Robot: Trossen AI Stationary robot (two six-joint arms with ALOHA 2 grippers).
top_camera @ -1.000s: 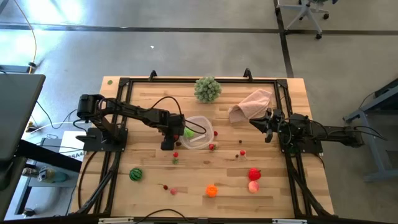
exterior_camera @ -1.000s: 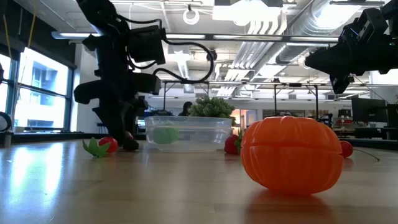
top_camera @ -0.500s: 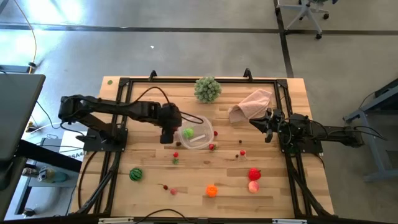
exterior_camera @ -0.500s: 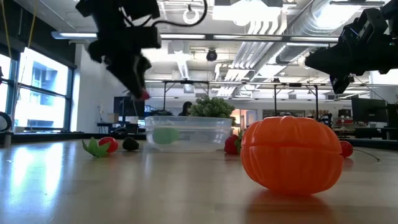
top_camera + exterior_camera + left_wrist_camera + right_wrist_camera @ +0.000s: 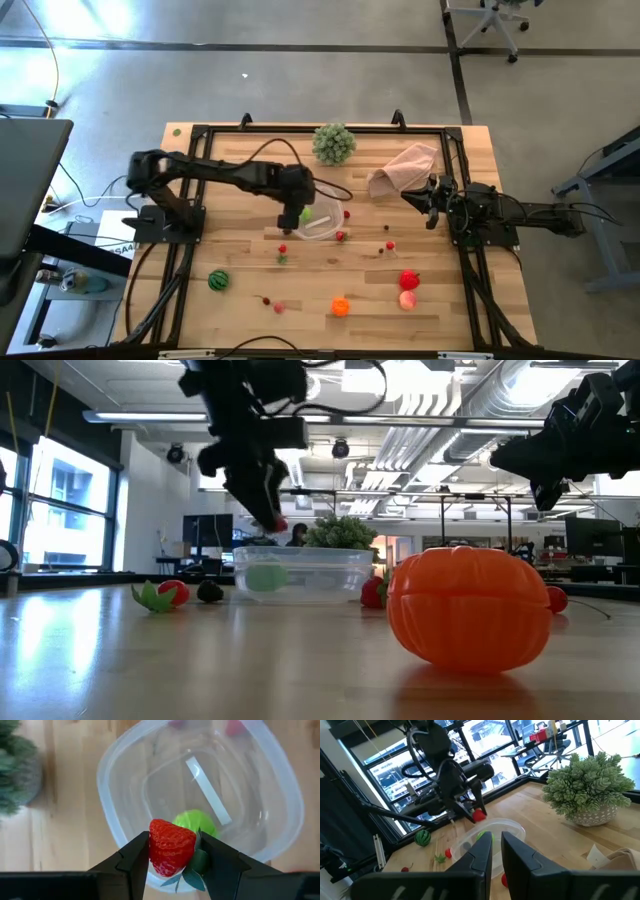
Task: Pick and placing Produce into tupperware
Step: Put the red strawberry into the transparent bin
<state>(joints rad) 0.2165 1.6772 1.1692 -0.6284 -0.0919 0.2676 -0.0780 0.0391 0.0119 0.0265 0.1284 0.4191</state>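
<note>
1. Left claw (image 5: 172, 855) over the near rim of the clear round-cornered plastic tupperware (image 5: 318, 215), clenched on a red toy strawberry (image 5: 171, 845).
2. Light green round piece (image 5: 196, 822) inside the tupperware.
3. Right claw (image 5: 432, 205) parked beside the pinkish-beige cloth (image 5: 404, 168), fingers slightly parted, empty.
4. Around on the wooden tabletop (image 5: 450, 300): pale green leafy ball (image 5: 333, 143), orange pumpkin-shaped piece (image 5: 468, 608), striped dark green piece (image 5: 217, 280).
5. No readable writing.

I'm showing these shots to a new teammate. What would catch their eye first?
Probably the red strawberry pinched in the left hand, poised above the clear tupperware, which already holds a light green piece. Next, the orange pumpkin-like piece looming close in the low view. The right hand waits near the pinkish-beige cloth.
</note>
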